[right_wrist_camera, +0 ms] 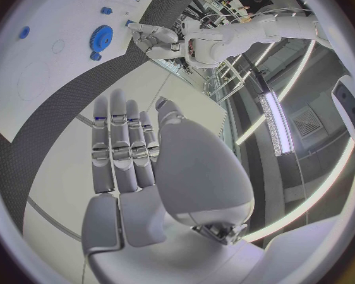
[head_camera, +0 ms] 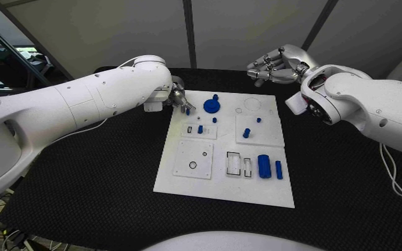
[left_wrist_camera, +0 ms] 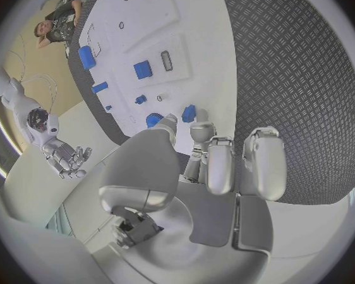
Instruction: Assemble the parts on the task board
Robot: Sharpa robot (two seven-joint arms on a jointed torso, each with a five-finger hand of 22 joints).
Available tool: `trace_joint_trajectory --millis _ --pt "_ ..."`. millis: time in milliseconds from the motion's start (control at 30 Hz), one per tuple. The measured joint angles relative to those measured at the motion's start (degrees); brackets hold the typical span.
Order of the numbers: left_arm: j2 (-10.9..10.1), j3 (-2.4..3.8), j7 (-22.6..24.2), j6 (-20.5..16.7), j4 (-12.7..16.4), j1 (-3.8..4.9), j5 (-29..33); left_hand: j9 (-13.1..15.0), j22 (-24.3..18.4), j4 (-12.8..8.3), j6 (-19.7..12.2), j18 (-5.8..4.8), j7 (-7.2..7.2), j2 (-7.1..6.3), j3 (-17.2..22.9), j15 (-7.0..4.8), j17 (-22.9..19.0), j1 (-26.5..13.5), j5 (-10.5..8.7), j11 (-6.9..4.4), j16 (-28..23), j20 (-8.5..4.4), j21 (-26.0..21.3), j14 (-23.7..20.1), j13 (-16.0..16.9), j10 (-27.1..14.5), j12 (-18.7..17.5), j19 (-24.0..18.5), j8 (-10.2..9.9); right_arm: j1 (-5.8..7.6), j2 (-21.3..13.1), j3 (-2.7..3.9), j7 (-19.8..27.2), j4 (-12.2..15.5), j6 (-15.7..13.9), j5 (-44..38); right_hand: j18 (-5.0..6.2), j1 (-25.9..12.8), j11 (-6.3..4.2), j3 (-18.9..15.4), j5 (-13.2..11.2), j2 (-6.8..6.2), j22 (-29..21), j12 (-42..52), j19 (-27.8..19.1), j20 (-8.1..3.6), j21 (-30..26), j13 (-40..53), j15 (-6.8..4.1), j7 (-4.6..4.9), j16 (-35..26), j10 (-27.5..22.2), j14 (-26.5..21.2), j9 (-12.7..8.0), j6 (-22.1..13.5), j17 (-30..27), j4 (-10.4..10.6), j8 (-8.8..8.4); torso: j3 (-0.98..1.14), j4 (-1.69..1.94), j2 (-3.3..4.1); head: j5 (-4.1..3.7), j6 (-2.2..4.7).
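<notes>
Beside the blue gear [head_camera: 211, 106] my left hand [head_camera: 179, 99] hovers, fingers nearly closed, grasping nothing. Right hand [head_camera: 276, 65] idles behind the task board [head_camera: 219, 188], released; I'd lower slowly, pinching squarely

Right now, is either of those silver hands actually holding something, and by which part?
Nothing is held. The left hand hangs at the task board's far-left corner beside the blue gear, fingers nearly closed; the right hand hovers open beyond the board.
</notes>
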Motion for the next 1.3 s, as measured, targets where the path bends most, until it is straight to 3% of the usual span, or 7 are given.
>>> trace_joint_trajectory --millis 300,567,700,767,900,1100,1300 --pt "0.3 -0.02 0.1 -0.4 0.0 -0.02 0.4 -0.7 0.0 -1.2 0.2 0.0 -0.21 2.75 1.2 0.0 0.0 3.5 0.0 0.0 0.0 0.0 0.0 0.0 -0.3 0.0 0.0 0.0 -0.1 -0.01 0.4 0.0 0.0 -0.3 0.0 0.0 0.0 0.0 0.0 0.0 0.0 0.0 0.0 0.0 0.0 0.0 0.0 0.0 0.0 0.0 0.0 0.0 0.0 0.0 0.0 0.0 0.0 0.0 -0.01 0.0 0.0 0.21 -0.04" --pt "0.3 -0.03 0.3 -0.7 0.1 -0.03 1.3 -1.4 0.0 -5.2 0.2 0.0 -0.21 4.55 7.0 0.0 0.0 9.6 0.25 -0.62 0.0 -0.02 0.0 0.0 -0.9 -0.6 0.0 0.0 -0.7 -0.01 0.5 0.0 0.0 -0.7 0.1 0.0 0.0 0.0 0.0 0.1 0.0 0.0 0.0 0.0 0.0 0.0 0.0 0.0 0.0 0.17 0.0 0.0 0.0 0.0 -0.2 0.0 -0.1 0.0 0.0 0.01 0.01 0.21 -0.03" --pt "0.3 -0.03 0.5 -0.9 0.2 -0.03 2.0 -1.8 0.0 -7.1 0.2 -0.01 -0.18 3.52 14.6 0.0 0.0 10.9 0.1 -0.5 0.0 -0.22 0.0 0.0 -1.4 -0.7 -0.7 0.2 -1.0 -0.02 0.5 0.0 0.0 -0.8 0.2 0.0 0.0 0.0 0.0 0.1 0.0 0.0 -0.1 0.0 0.0 0.0 0.0 -0.1 0.0 0.21 0.0 0.0 0.0 0.0 -0.2 0.0 -0.1 0.0 0.0 0.01 0.02 0.13 0.01" --pt "0.2 -0.03 0.6 -0.9 0.2 -0.05 2.5 -1.4 0.0 -5.7 0.2 0.0 -0.17 2.41 16.7 0.0 0.0 10.1 0.23 -0.5 0.0 -0.22 0.0 0.0 -1.7 -0.7 -0.7 0.2 0.1 -0.02 0.5 0.0 0.0 -0.9 0.2 0.0 0.0 0.0 0.0 0.1 0.0 0.0 -0.1 0.0 0.0 0.0 0.0 -0.1 0.0 0.21 0.0 0.0 0.0 0.0 -0.2 0.0 -0.1 0.0 0.0 0.01 0.02 0.09 -0.07" --pt "-0.2 -0.04 0.8 -1.1 0.5 -0.07 3.4 0.0 0.0 -6.3 -0.2 -0.01 -0.37 -0.67 24.2 0.0 0.0 7.0 0.23 -0.66 0.0 -0.22 0.0 0.0 -1.9 -0.2 -0.7 0.2 2.0 -0.02 0.5 0.0 0.0 -1.0 0.3 0.0 0.0 0.0 0.0 0.1 0.0 0.0 -0.1 0.0 0.0 0.0 0.0 -0.1 0.0 0.21 0.0 0.0 0.0 0.0 -0.2 0.0 -0.1 0.0 -0.02 0.01 0.02 0.06 -0.17" --pt "-1.5 -0.04 1.0 -1.8 1.7 -0.07 4.9 0.9 0.0 -6.3 -0.2 0.0 -0.38 -0.83 26.1 0.0 0.0 5.1 0.23 -0.71 0.0 -0.22 0.0 0.0 -1.9 -0.1 -0.7 0.2 3.1 -0.02 0.5 0.0 0.0 -1.1 0.3 0.0 0.0 0.0 0.0 0.1 0.0 0.0 0.0 0.0 0.0 0.0 0.0 0.0 0.0 0.21 0.0 0.0 0.0 0.0 -0.2 0.0 -0.1 0.0 -0.03 0.02 0.01 0.18 -0.24" --pt "-4.3 0.12 1.0 -3.7 6.0 -0.11 6.2 1.4 0.0 -6.6 -0.5 0.0 -0.49 -1.09 26.9 0.0 0.0 4.6 0.22 -0.54 0.0 -0.22 0.0 0.0 -2.2 0.1 -0.7 0.2 3.6 -0.05 0.5 0.0 0.0 -1.2 0.4 0.0 0.0 0.0 0.0 0.1 0.0 0.0 0.0 0.0 0.0 0.0 -0.2 -0.1 0.0 0.21 0.0 0.0 0.0 0.0 -0.2 0.0 -0.1 0.0 -0.09 0.07 -0.01 0.27 -0.24"
